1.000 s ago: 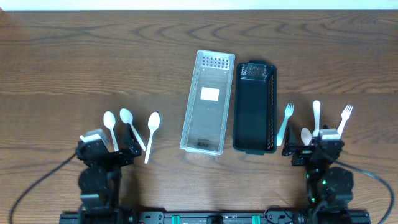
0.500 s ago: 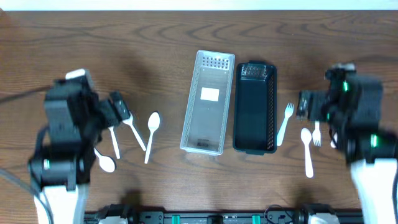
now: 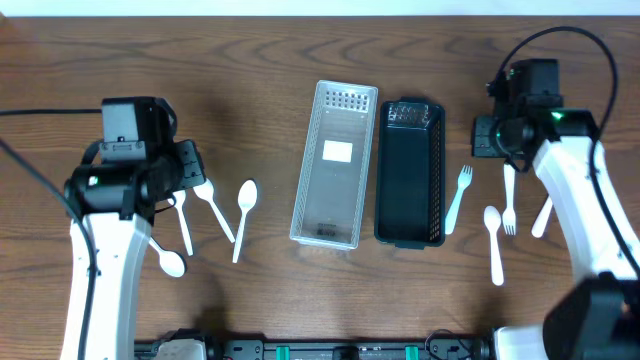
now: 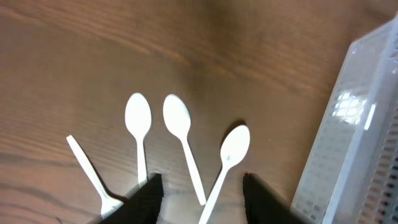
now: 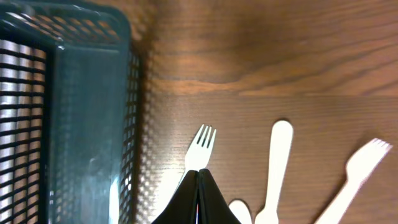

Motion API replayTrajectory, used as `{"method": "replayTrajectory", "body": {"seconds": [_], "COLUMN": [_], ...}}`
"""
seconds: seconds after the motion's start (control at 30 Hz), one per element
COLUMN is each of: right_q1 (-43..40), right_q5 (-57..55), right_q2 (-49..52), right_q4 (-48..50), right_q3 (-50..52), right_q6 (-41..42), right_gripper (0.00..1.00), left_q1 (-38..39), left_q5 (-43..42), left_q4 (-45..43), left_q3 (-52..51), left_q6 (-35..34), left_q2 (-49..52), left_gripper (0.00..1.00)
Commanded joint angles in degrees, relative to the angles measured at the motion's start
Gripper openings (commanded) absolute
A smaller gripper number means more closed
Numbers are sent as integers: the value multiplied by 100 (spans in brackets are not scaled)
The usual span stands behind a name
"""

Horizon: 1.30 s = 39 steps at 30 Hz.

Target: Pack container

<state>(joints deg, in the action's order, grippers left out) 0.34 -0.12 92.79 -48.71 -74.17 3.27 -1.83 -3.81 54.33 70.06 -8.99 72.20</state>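
White arm links (image 3: 100, 285), black wrist blocks (image 3: 128, 125), black cables (image 3: 50, 111)

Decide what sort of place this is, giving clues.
Probably a robotics lab workbench: a left arm and right arm over a wooden table, with plastic spoons and forks beside a white basket and black basket.

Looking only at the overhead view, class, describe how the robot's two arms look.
Both the left arm and right arm have white links and black joint housings. Each trails black cables; a green light glows on the right.
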Motion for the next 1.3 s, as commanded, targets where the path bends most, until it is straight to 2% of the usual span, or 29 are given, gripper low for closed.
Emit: {"method": "replayTrajectory", "body": {"seconds": [0.0,0.13,0.43,0.73,0.9,1.03,1.1,1.27], "right_q1": [-48,-48,129,286,284,282,267,142], "right_q5": [302,804,1508,2428,2516,2214,1755,120], "right_q2": [345,737,1381,1449,1449,1447,1445,1283], "right_q4": [109,190,190,625,820,817,765,334], "right_q3": [-96,-96,-96,-96,-96,-96,-98,-205], "right_q6": [11,4,-37,-181,-74,-57,96,684], "right_gripper": [1,3,6,9,11,22,23,37], "left_q1": [2,2,2,2,2,2,2,2], "left_q5": [-33,-33,-33,-31,-31,-31,-31,-31], "left_q4": [94,142,162,177,179,179,179,179], "left_q3": [105,105,105,105,105,105,105,105], "left_q6": [55,55,57,59,59,59,59,59], "left_q2": [190,343,367,367,367,367,367,367], "left_gripper": [25,20,20,20,21,21,22,34]}}
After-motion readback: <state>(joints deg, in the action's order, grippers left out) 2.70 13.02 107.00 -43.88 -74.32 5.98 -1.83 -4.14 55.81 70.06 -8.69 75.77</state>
